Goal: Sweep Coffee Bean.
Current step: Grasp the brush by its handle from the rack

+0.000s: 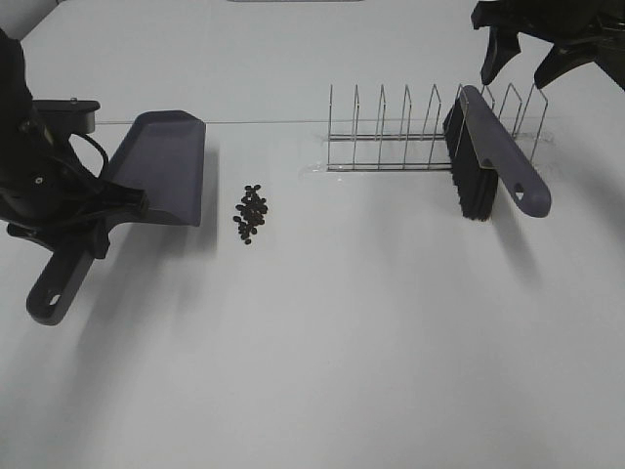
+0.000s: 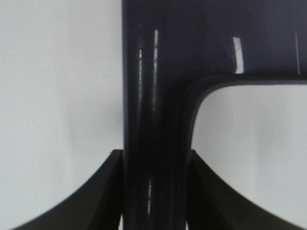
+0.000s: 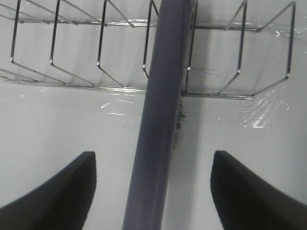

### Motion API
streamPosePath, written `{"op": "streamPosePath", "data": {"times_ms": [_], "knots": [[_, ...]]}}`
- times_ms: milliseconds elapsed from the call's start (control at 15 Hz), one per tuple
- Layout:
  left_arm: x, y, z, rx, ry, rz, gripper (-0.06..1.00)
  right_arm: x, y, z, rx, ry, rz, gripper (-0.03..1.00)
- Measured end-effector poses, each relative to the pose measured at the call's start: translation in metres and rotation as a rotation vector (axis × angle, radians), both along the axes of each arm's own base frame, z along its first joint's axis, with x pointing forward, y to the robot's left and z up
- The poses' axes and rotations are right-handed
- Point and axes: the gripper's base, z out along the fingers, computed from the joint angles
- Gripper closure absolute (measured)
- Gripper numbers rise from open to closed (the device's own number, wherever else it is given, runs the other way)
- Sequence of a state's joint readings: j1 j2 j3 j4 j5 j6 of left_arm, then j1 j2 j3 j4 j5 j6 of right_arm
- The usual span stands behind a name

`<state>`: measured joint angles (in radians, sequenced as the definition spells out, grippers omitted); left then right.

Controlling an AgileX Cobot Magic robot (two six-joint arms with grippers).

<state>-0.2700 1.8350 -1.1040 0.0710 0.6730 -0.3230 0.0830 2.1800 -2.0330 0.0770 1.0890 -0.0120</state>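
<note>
The coffee bean cluster (image 1: 252, 214) lies in a small dark heap on the white table, just right of the lip of the dark grey dustpan (image 1: 161, 166). My left gripper (image 1: 93, 230) is shut on the dustpan's handle (image 2: 153, 143), with a finger (image 2: 96, 196) pressed against each side. A brush (image 1: 488, 161) with black bristles leans in the wire rack (image 1: 410, 132), its grey handle (image 3: 160, 120) pointing toward the table's front. My right gripper (image 1: 516, 73) hangs open above the brush. Its fingers (image 3: 53, 191) stand wide on either side of the handle without touching it.
The wire rack stands at the back right, taped down with clear film (image 3: 259, 115). The dustpan's handle end (image 1: 54, 293) reaches toward the front left. The table's far edge runs behind the rack.
</note>
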Motion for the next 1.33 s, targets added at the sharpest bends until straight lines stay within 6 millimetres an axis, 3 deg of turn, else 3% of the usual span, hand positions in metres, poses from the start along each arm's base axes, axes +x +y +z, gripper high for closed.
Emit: {"op": "streamPosePath", "data": {"times_ms": [133,400,733,1000,1133,1333], "knots": [[0.0,0.0,0.0,0.001,-0.001,-0.001,0.59,0.004,0.013,-0.012,-0.042,0.02,-0.011,0.3],[0.0,0.0,0.0,0.002,-0.002,-0.003,0.59,0.012,0.006,-0.045,-0.059,0.085,-0.065,0.3],[0.0,0.001,0.0,0.008,-0.003,-0.01,0.59,0.022,0.007,-0.059,-0.049,0.035,-0.067,0.32],[0.0,0.001,0.0,0.008,-0.003,-0.01,0.59,0.025,0.007,-0.085,-0.057,0.091,-0.065,0.35],[0.0,0.001,0.0,0.008,-0.003,-0.01,0.59,0.025,0.007,-0.09,-0.058,0.096,-0.066,0.5],[0.0,0.0,0.0,0.008,-0.004,-0.01,0.6,0.025,0.007,-0.09,-0.056,0.099,-0.067,0.6]]}}
